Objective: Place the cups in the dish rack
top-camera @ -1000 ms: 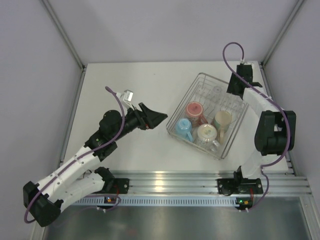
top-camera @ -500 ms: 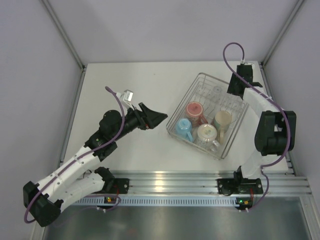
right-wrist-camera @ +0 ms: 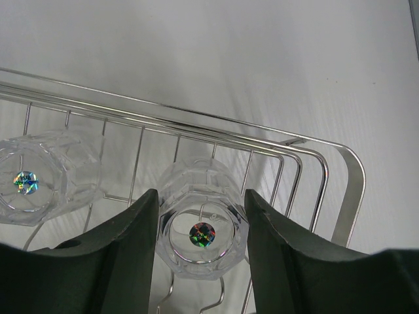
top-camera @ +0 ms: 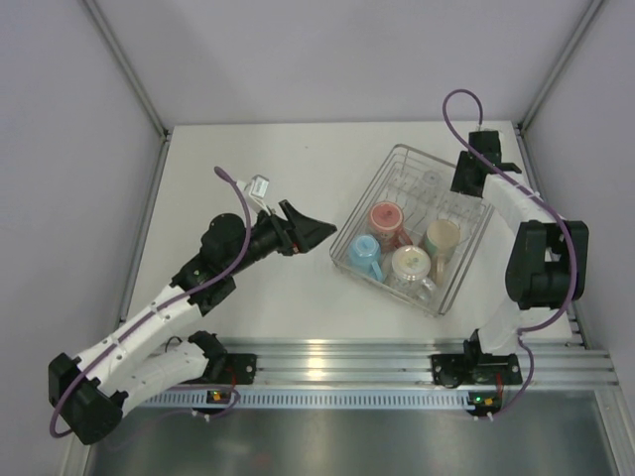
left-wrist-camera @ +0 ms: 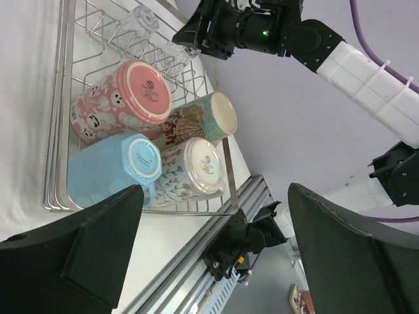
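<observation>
My right fingers [right-wrist-camera: 111, 261] clamp an inverted clear glass [right-wrist-camera: 203, 232] in the far corner of the dish rack [right-wrist-camera: 308, 152]. My left fingers [left-wrist-camera: 72, 261] stand released and empty beside the rack. Step in hand, apparently: seating the final cup. Next: release, then lift straight up. Rack contents: two glasses, four mugs [left-wrist-camera: 141, 91].

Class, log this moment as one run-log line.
left tool: open, empty | right tool: shut on clear glass in dish rack | four mugs: in rack

A flat white tabletop [top-camera: 288, 169], a ribbed silver aluminium rail [top-camera: 337, 353] along its near edge, pale grey walls [top-camera: 327, 59] around
</observation>
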